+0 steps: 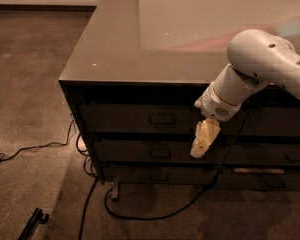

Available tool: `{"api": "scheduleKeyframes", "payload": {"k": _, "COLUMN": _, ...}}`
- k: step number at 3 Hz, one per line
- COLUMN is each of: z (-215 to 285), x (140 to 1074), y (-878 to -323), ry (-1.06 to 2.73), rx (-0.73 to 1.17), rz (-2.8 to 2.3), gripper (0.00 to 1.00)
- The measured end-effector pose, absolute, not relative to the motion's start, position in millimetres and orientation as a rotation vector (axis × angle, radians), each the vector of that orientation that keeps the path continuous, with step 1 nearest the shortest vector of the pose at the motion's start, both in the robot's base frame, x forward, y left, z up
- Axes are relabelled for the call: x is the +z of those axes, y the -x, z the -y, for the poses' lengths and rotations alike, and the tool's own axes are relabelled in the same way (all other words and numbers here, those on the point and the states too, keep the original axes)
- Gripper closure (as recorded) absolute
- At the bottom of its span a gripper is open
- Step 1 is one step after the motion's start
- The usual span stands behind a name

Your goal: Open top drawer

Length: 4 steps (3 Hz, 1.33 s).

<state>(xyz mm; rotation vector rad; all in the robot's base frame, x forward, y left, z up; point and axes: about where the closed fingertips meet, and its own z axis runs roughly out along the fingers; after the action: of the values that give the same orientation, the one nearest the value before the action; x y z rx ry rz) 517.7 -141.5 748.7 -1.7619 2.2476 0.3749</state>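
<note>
The top drawer [135,118] is the wide dark front just under the countertop, with a small rectangular loop handle [162,119] at its middle. It sits flush with the cabinet, shut. My gripper [200,143] is cream-coloured and hangs down from the white arm [260,64]. It is in front of the drawer stack, to the right of the handle and a little below it, over the seam between the top and middle drawers. It does not touch the handle.
Two shallower drawers [160,153] lie below the top one. A neighbouring stack [280,154] stands to the right, partly hidden by the arm. The glossy countertop [155,39] overhangs above. Black cables [90,204] trail over the carpet, and a black object [32,223] lies at lower left.
</note>
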Motion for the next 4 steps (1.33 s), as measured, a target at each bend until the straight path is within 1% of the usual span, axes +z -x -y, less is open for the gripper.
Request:
{"api": "scheduleKeyframes", "payload": {"k": 1, "z": 141.5, "x": 748.6, "y": -517.7, "ry": 1.762, "rx": 0.375, "rz": -2.247, "gripper": 0.00}}
{"api": "scheduleKeyframes", "payload": {"k": 2, "z": 133.2, "x": 736.4, "y": -523.2, "ry": 1.745, "rx": 0.454, "rz": -2.212, "gripper": 0.00}}
{"api": "scheduleKeyframes", "payload": {"k": 3, "z": 118.0, "x": 727.4, "y": -537.3, "ry": 1.789, "rx": 0.436, "rz": -2.118, "gripper": 0.00}}
{"api": "scheduleKeyframes", "payload": {"k": 4, "z": 114.7, "x": 711.3, "y": -555.0, "ry": 1.869, "rx": 0.363, "rz": -2.081, "gripper": 0.00}}
